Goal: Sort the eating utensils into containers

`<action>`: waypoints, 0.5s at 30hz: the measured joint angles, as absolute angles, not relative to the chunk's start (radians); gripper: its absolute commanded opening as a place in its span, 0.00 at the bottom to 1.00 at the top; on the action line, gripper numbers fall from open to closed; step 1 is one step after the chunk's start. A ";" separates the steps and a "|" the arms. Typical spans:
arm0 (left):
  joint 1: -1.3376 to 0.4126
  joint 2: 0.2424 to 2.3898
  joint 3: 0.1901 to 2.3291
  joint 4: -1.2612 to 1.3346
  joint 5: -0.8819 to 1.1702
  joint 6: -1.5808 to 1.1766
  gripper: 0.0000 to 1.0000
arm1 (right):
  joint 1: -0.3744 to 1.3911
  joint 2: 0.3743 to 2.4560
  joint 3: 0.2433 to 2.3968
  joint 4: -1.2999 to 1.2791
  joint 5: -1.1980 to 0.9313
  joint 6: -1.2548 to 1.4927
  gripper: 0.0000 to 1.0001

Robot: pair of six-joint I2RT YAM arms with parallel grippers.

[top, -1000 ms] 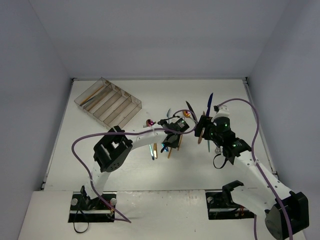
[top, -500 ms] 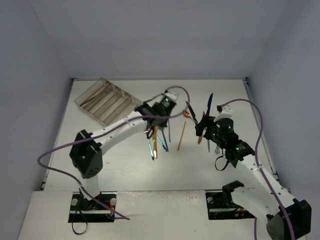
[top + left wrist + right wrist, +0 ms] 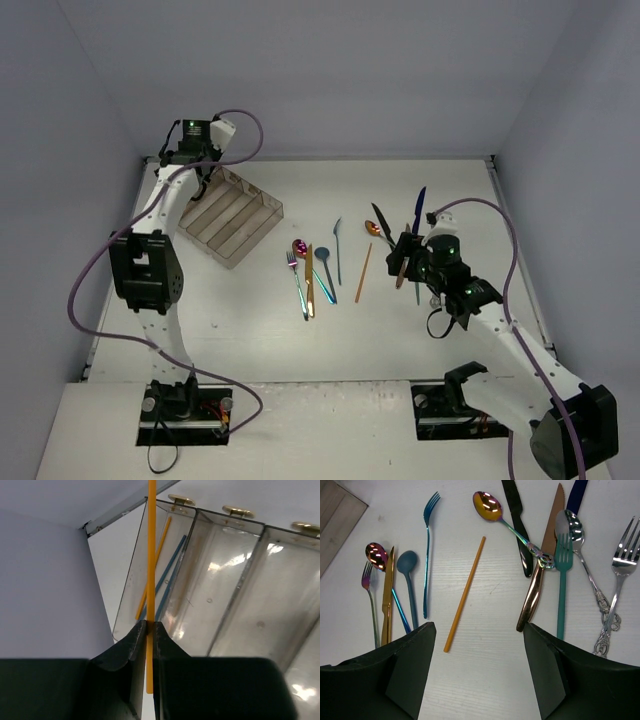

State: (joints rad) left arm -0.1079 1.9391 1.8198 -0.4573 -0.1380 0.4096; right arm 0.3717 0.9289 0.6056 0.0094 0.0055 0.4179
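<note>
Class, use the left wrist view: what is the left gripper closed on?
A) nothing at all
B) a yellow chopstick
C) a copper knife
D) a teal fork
B: the left gripper is shut on a thin yellow chopstick, which it holds over the clear tray.

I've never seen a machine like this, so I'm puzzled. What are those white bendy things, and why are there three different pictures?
Those are two robot arms bolted to a table, each ending in a two-finger pincher. One picture looks down from above; the other two come from small cameras on each wrist. The left gripper is shut on a yellow chopstick above the clear tray, where two chopsticks already lie. The right gripper is open and empty, over forks, spoons and knives and another chopstick on the table.
</note>
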 measured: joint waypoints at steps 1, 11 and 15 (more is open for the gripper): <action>-0.093 1.972 1.841 -0.449 -0.127 0.436 0.00 | 0.371 0.939 0.606 0.009 -0.002 0.418 0.68; 0.058 2.203 1.927 -0.419 -0.060 0.596 0.00 | 0.367 1.010 0.607 0.007 -0.035 0.418 0.68; 0.106 2.238 1.927 -0.416 -0.046 0.599 0.11 | 0.367 1.054 0.610 0.007 -0.035 0.421 0.68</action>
